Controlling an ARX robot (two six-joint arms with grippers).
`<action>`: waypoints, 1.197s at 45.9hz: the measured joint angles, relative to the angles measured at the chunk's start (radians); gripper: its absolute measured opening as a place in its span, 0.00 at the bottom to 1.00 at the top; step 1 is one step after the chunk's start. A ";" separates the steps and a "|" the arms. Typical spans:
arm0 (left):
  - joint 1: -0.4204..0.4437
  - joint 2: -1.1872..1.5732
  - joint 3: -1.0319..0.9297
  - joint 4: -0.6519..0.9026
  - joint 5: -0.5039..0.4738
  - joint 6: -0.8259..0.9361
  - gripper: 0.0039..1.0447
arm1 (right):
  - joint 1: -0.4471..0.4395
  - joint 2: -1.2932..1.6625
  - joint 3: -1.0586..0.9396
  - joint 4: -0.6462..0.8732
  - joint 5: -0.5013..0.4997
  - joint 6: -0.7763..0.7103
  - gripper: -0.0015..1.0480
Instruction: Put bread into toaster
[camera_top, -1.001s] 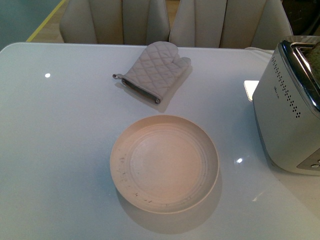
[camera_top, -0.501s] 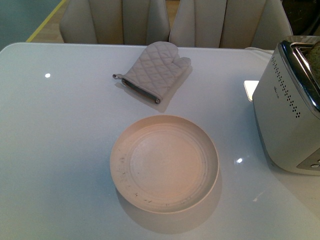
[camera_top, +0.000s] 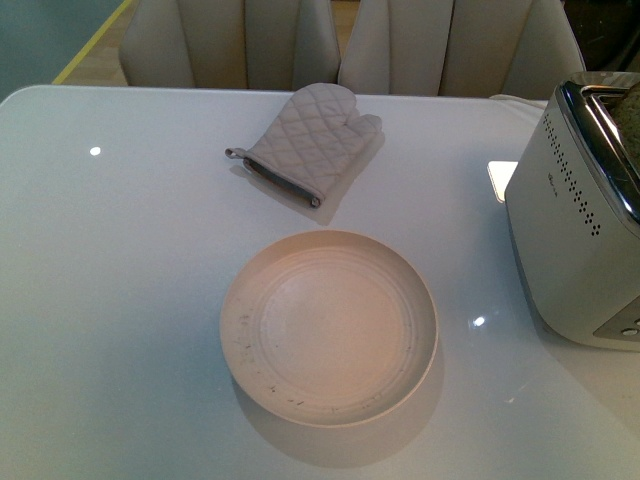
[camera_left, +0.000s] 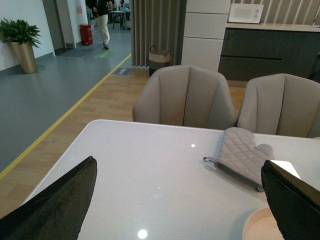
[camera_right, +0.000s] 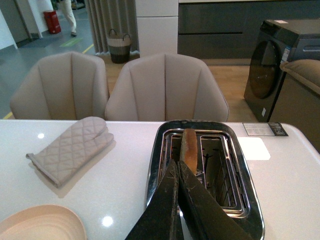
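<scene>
Front view: the toaster (camera_top: 580, 220) occupies the right edge of the frame on the white table (camera_top: 120, 300), with an empty plate (camera_top: 328, 325) at centre and an oven mitt (camera_top: 305, 140) above it. Right wrist view: the bread (camera_right: 189, 145) stands upright in a toaster slot; the right gripper (camera_right: 177, 197), fingers pressed together and empty, hangs above. Left gripper (camera_left: 175, 200): fingers spread wide, holding nothing.

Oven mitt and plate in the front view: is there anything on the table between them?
Nothing: in the front view only bare white table separates the oven mitt from the plate.
</scene>
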 joint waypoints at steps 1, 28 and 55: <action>0.000 0.000 0.000 0.000 0.000 0.000 0.94 | 0.000 -0.015 -0.007 -0.008 0.000 0.000 0.02; 0.000 0.000 0.000 0.000 0.000 0.000 0.94 | 0.000 -0.272 -0.079 -0.167 0.000 0.000 0.02; 0.000 0.000 0.000 0.000 0.000 0.000 0.94 | 0.000 -0.467 -0.079 -0.359 0.000 0.000 0.02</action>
